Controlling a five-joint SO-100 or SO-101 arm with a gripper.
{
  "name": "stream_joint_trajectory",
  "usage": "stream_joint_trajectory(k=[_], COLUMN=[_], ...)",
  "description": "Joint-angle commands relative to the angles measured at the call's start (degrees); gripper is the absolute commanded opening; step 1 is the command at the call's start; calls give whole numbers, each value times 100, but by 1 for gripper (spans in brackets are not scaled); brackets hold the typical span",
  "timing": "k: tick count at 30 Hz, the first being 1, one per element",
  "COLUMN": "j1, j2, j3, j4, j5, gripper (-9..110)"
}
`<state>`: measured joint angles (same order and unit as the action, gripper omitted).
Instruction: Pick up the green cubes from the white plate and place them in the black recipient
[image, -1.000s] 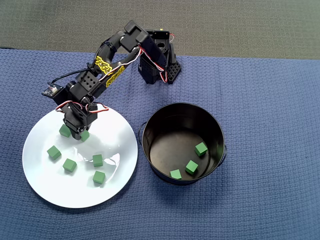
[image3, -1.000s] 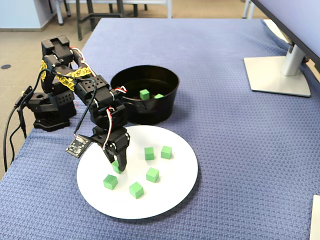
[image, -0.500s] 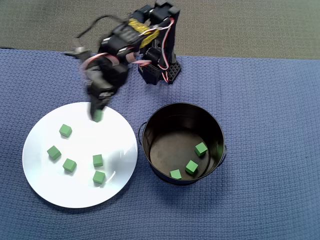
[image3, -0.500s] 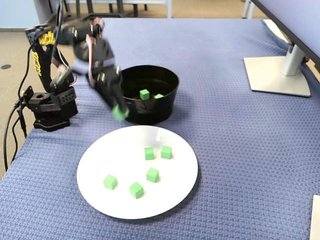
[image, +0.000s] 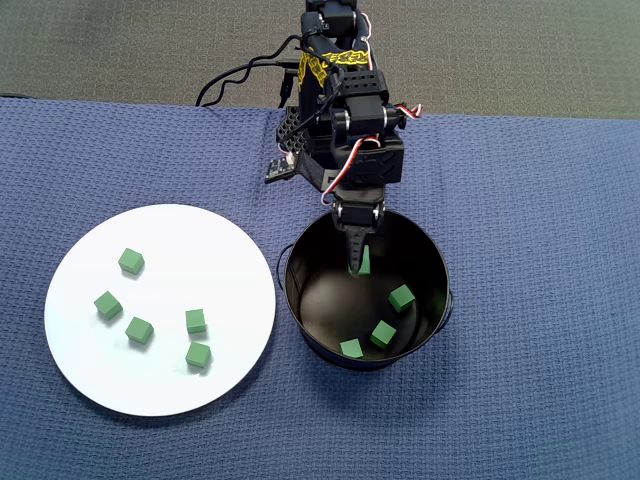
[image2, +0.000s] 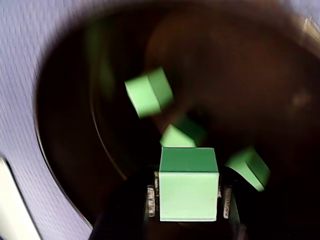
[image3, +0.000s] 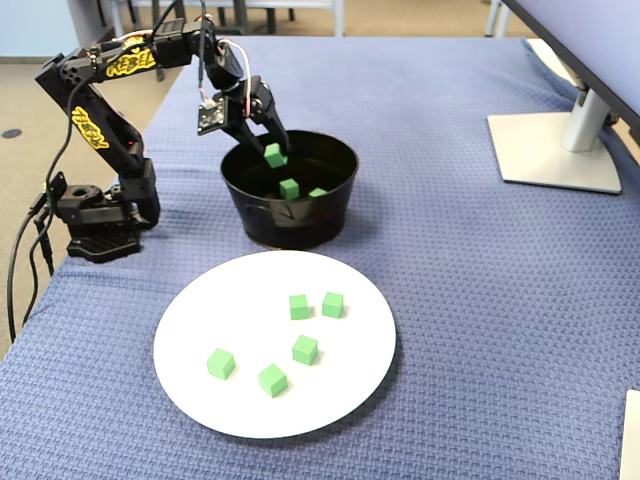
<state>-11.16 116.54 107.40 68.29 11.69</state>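
One green cube (image2: 188, 190) is gripped between the two jaws, one jaw pressed on each of its sides, as seen in the wrist view. In the overhead view the held cube (image: 360, 262) is seen over the open mouth of the black recipient (image: 300, 300), and in the fixed view it (image3: 273, 154) is held up near the rim, above the dark floor.

Below the jaws, three more green cubes are seen lying on the floor of the black recipient (image3: 330, 215): one (image: 402, 297) just past the jaw tips, one (image: 382, 334) a little further on, and one (image: 350, 348) beside that. In the wrist view these three are blurred (only their green shapes are clear).

Well off to one side of the jaws, the white plate (image: 90, 370) is laid flat on the blue desk (image: 540, 250), close beside the black recipient but not touching it. Five green cubes (image: 138, 330) are spread over the plate, none of them touching.

Behind the jaws, the black arm (image: 345, 120) is reached out from its base at the desk's edge.
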Motion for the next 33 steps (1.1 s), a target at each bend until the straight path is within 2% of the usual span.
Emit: stream_joint_trajectory(k=[1, 6, 7, 9, 10, 17, 21, 25, 33], j1=[325, 1890, 2171, 3032, 3428, 5150, 5370, 5221, 5168], j2=[220, 571, 527, 343, 185, -1204, -2312, -3305, -4342], j3=[-870, -976, -905, -721, -633, 105, -932, -1538, -2646], j4=[396, 360, 396, 237, 88, -1415, -984, -606, -97], j5=[-633, -2048, -2382, -2338, -2373, -2883, -2988, -3349, -3331], gripper=[36, 34, 28, 1, 0, 0, 4, 19, 20])
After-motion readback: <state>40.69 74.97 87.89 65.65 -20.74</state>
